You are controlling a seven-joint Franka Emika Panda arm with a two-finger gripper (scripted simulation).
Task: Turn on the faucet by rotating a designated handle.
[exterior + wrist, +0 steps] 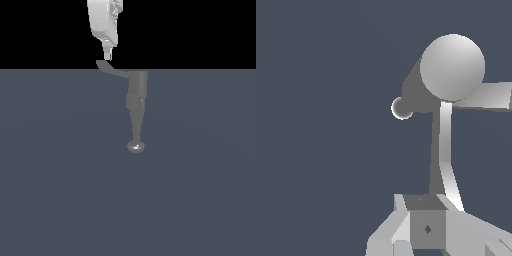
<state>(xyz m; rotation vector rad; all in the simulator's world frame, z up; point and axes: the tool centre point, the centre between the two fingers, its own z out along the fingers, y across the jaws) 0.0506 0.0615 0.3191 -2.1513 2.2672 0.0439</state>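
The jaws look drawn together into one narrow tip, with nothing visibly between them, though neither view shows a gap or a pinch clearly; the gripper [107,54] hangs straight down over the upturned end of the handle [112,70], its tip just above or just touching that end, and the exterior view cannot settle which; in the wrist view the lever runs up from the fingertips toward the faucet's round top.

The handle sticks out from the cylindrical body toward the exterior view's left; the faucet [136,102] stands on the grey counter [60,190], its tapering spout running toward the camera to the rounded shiny knob [136,146].

The risks, as I judge them: the contact sits at the very tip of a thin curved lever, so a sideways push could ride over the upturned end and slip off; a push aimed too far downward would press the lever instead of turning it.
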